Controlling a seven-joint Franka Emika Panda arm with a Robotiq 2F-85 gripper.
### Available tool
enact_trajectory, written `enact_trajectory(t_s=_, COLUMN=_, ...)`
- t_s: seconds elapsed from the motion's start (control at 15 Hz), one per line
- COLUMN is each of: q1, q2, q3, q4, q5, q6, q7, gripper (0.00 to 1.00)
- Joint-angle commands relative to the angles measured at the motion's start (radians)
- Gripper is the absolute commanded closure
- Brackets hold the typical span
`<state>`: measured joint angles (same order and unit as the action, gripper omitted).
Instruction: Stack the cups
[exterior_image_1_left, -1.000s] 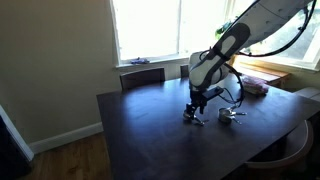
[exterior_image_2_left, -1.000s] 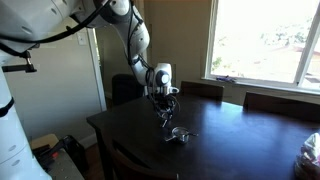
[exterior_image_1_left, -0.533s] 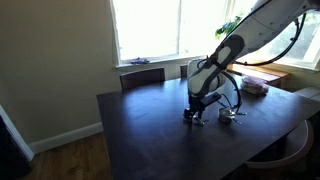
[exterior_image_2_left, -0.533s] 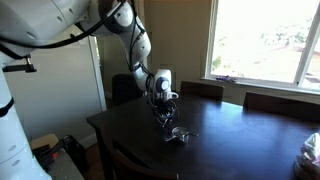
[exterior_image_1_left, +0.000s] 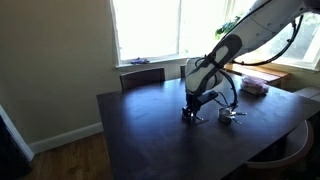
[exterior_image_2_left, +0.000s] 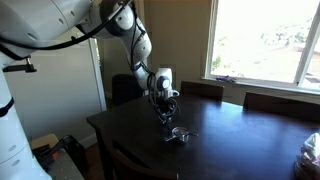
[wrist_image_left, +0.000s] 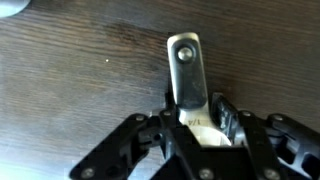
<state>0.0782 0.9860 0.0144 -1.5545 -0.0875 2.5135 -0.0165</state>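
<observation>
Item: cups, 3.
- Cup (wrist_image_left: 186, 65): on table (wrist_image_left: 60, 90), handle between the gripper (wrist_image_left: 192, 112) jaws. They stand close on both sides; a firm clamp cannot be told.
- Other cups (exterior_image_1_left: 228, 116): nearby, apart; nesting unclear.

Status: early. Lifting and stacking remain.

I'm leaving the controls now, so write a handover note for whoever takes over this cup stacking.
Gripper: down at the table, jaws on either side of a handle. Whether they pinch it cannot be told.
Things: the cup with that handle sits on the table under the gripper. The other cups lie a short way off on the same table, too small to count or to tell whether any are nested.
Done: no finished stack shows.
Left: probably secure the handle, lift, carry the cup over and set it into the others.
</observation>
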Motion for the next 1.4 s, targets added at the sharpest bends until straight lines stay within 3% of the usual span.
enact_trajectory(t_s=0.0, q1=0.005, q2=0.019, q3=-0.004, q4=0.018, q5=0.010, q6=0.011, q7=0.020, gripper=0.88)
enact_trajectory(t_s=0.27, q1=0.010, q2=0.020, q3=-0.007, q4=0.019, q5=0.006, q6=0.021, q7=0.022, gripper=0.97)
enact_trajectory(t_s=0.53, q1=0.015, q2=-0.002, q3=-0.007, q4=-0.009, q5=0.000, q6=0.065, q7=0.020, gripper=0.90)
enact_trajectory(t_s=0.8, q1=0.031, q2=-0.028, q3=-0.020, q4=-0.042, q5=-0.009, q6=0.138, q7=0.029, gripper=0.91)
enact_trajectory(t_s=1.33, q1=0.021, q2=-0.142, q3=-0.024, q4=-0.159, q5=-0.010, q6=0.173, q7=0.010, gripper=0.91)
